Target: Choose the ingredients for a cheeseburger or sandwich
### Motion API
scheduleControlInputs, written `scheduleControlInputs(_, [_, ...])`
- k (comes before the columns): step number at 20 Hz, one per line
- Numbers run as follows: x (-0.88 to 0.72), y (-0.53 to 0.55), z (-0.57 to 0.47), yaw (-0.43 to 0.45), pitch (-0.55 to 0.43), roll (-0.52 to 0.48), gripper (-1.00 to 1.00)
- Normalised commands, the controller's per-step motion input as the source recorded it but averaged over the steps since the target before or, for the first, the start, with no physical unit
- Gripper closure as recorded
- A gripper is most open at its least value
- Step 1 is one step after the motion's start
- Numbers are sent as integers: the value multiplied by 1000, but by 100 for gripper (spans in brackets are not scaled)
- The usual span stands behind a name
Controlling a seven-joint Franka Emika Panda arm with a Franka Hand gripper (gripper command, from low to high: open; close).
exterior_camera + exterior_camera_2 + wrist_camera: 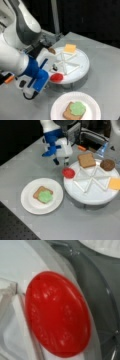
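gripper fingertips blurred, tomato disc fully in view

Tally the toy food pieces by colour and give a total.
Brown bread slices: 2
Green lettuce: 1
Red tomato: 1
Yellow cheese: 1
Dark-brown patty: 1
Total: 6
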Motion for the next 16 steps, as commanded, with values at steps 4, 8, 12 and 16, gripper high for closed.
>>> scheduleControlInputs(4, [111, -197, -90, 111, -68, 381, -100])
scheduleControlInputs(8, [132, -207, -83, 112, -103, 395, -100])
scheduleControlInputs(12, [136, -205, -124, 123, -104, 373, -100])
scheduleControlInputs(16, [132, -224, -141, 139, -116, 394, -100])
